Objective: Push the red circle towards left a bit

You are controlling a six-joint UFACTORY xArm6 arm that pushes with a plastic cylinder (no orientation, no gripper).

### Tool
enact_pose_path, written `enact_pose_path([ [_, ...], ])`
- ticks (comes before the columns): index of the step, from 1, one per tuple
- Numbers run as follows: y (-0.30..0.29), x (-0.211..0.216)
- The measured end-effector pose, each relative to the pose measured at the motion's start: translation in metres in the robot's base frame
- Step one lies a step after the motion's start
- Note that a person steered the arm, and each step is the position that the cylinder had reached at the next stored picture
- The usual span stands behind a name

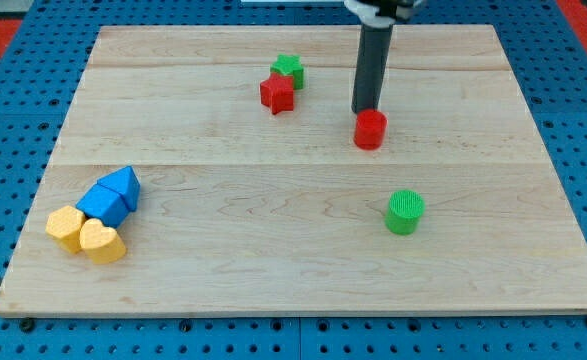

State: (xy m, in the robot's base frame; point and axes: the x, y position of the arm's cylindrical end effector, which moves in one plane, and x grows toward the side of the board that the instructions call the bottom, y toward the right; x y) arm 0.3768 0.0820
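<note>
The red circle (370,129) is a short red cylinder standing a little right of the board's middle, in the upper half. My tip (365,110) is the lower end of a dark rod coming down from the view's top. It sits right at the circle's top edge, touching or almost touching it from the far side. A red star (277,93) lies to the circle's left, with a green block (288,69) touching it just above.
A green cylinder (405,212) stands below and right of the red circle. At the lower left lie two blue blocks (111,196) and two yellow blocks (85,235) clustered together. The wooden board (293,280) rests on a blue perforated surface.
</note>
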Motion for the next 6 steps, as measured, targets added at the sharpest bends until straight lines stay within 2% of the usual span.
enact_pose_path([
  [1,-0.014,0.014],
  [4,0.081,0.031],
  [6,0.072,0.038],
])
